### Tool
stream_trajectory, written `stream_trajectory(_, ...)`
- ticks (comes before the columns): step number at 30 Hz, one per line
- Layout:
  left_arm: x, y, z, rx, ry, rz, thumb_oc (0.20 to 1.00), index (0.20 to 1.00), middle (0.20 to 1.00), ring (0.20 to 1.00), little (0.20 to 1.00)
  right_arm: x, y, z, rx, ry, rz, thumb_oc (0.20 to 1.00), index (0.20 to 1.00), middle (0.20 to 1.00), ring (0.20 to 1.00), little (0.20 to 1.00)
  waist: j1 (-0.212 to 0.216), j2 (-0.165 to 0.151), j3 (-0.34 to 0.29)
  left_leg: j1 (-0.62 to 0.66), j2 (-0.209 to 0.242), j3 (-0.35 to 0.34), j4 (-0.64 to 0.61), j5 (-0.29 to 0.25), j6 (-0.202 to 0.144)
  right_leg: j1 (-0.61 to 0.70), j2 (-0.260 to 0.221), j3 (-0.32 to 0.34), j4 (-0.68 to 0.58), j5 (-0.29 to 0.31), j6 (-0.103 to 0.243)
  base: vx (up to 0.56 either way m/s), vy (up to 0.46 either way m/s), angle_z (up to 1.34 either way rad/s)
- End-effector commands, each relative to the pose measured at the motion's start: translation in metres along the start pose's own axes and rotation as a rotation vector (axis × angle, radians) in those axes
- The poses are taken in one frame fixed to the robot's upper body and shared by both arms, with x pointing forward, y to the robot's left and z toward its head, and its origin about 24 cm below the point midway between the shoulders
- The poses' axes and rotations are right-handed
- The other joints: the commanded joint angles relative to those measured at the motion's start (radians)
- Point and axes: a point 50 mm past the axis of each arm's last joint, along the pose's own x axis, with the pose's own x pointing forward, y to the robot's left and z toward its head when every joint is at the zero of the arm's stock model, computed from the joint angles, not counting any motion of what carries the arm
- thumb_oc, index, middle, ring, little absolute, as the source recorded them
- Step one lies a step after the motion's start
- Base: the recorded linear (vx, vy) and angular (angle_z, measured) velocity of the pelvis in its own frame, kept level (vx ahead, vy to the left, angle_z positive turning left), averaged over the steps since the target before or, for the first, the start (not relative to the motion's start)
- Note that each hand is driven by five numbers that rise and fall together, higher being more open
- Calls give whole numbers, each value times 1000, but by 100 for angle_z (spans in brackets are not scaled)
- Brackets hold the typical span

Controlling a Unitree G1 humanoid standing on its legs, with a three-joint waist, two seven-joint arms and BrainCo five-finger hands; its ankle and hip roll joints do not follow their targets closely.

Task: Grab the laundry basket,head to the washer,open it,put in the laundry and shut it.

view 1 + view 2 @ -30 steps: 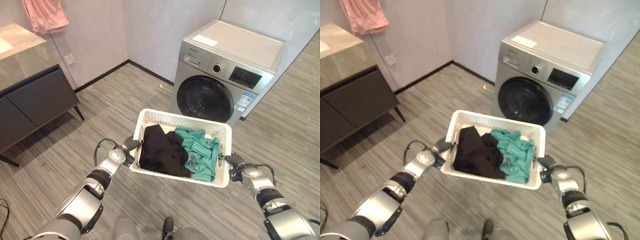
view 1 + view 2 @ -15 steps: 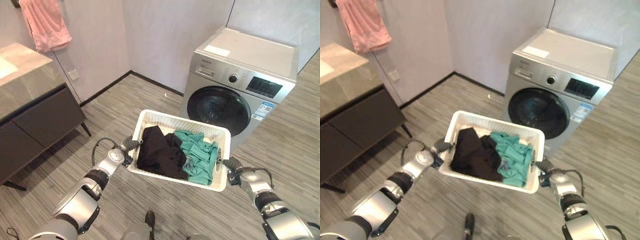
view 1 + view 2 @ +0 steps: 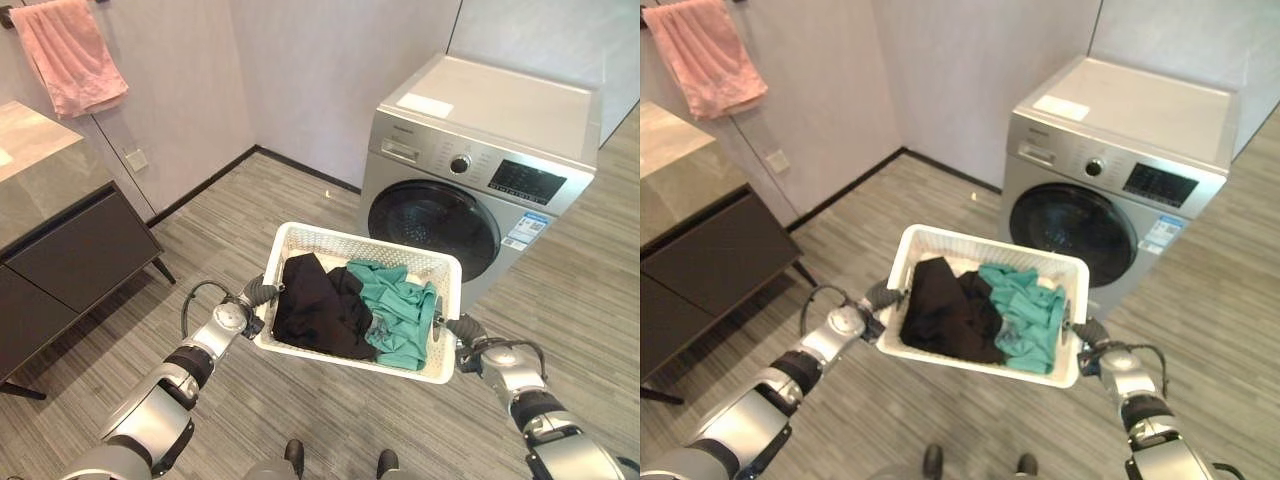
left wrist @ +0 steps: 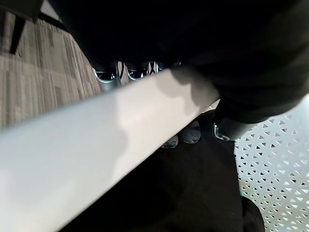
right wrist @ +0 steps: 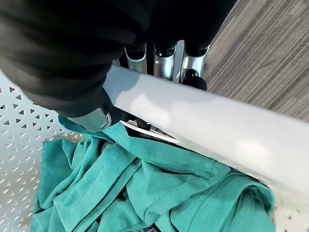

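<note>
**Basket held at both ends, washer ahead with its door shut**

You have the white laundry basket point(image 3: 442, 272) carried between your two hands, off the floor. Your left hand point(image 3: 252, 297) grips the basket's left end: in its wrist view the fingers point(image 4: 107, 76) curl over the white rim from outside and their dark tips come round underneath it, inside the basket, so the hand is closed on the rim. Your right hand point(image 3: 456, 329) grips the opposite end the same way; its wrist view shows the fingers point(image 5: 164, 62) wrapped over the rim with the thumb on the inner side.

Inside the basket, a black garment point(image 3: 312, 302) lies just past your left hand's fingertips, and a teal garment point(image 3: 402, 308) lies bunched against the wall by your right hand. The two touch in the middle of the basket.

The washing machine point(image 3: 488, 125) stands beyond the basket, ahead of your right hand, against the wall. Its round dark door point(image 3: 432, 222) is closed. Well out past your left hand stands a dark cabinet point(image 3: 70, 255), and a pink towel point(image 3: 68, 55) hangs on the wall above it.
</note>
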Motion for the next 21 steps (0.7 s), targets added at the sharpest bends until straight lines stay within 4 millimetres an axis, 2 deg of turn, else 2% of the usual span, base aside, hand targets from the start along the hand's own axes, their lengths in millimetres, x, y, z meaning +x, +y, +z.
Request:
stream_trajectory(1, -3, 61, 5, -62, -31, 230, 200, 200, 200, 200, 200, -22, -78, 11, 39, -111, -248, 200, 200, 200, 200, 200, 24, 10, -100, -63, 18, -24, 67, -69, -32, 17, -15, -26, 71, -141, 21, 0, 0, 0)
stream_trajectory(9, -4, 59, 5, -67, -39, 225, 200, 200, 200, 200, 200, -23, -75, 5, 38, -105, -237, 200, 200, 200, 200, 200, 24, 12, -103, -52, 19, -29, 56, -69, -34, 29, -11, -34, 59, -144, 21, 3, -3, 8)
stream_trajectory(10, -22, 2, -48, -196, 66, 179, 200, 200, 200, 200, 200, -17, 1, -42, -41, 28, -12, 200, 200, 200, 200, 200, -43, 44, -109, -33, 97, 105, -31, -37, -88, -32, -24, -99, -1, -113, 1, 0, 0, 0)
stream_trajectory(17, -22, 1, -51, -198, 77, 179, 200, 200, 200, 200, 200, -17, -1, -43, -46, 32, -24, 200, 200, 200, 200, 200, -42, 45, -111, -32, 96, 106, -31, -39, -89, -30, -24, -101, -1, -115, 3, 3, -1, -5)
stream_trajectory(21, -24, 4, -53, -203, 81, 191, 200, 200, 200, 200, 200, -18, -4, -35, -46, -2, -37, 200, 200, 200, 200, 200, -44, 45, -109, -32, 98, 109, -31, -40, -88, -32, -24, -99, -1, -115, 4, 0, 0, 0)
